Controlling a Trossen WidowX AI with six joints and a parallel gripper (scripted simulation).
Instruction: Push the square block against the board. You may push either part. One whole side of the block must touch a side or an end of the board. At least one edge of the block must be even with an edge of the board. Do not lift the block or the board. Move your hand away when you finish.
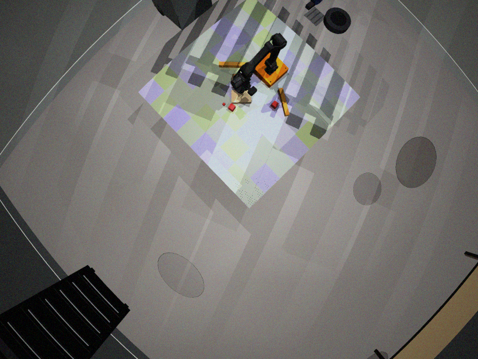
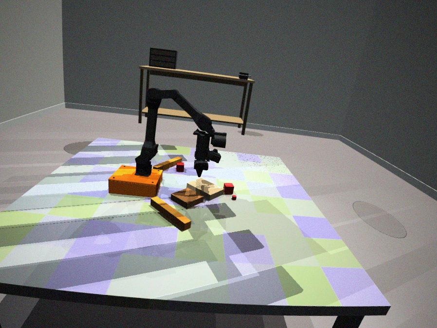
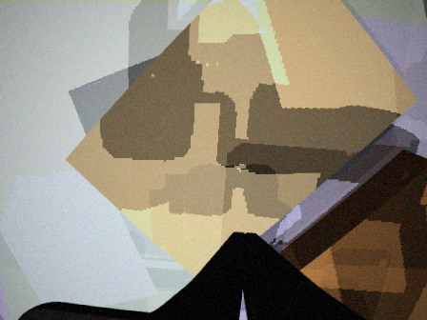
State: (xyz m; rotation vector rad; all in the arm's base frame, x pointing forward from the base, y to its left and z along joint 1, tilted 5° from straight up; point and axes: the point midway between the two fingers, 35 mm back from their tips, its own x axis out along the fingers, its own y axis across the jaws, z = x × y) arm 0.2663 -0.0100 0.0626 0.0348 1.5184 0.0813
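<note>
Closed tight with nothing between its fingers, the gripper (image 2: 199,173) points straight down and hangs above the board (image 2: 205,188), off its top face. In the wrist view the joined fingertips sit over the near corner of the board (image 3: 229,143). The board is a pale tan rectangle lying flat on the table (image 2: 246,254). The block (image 2: 187,197), darker brown, lies just beside the board on the side toward the orange base (image 2: 134,182); from the wrist a thin strip of table shows between their facing sides, so they are not pressed together. A red cube (image 2: 228,188) sits near the board's far side, away from the base.
</note>
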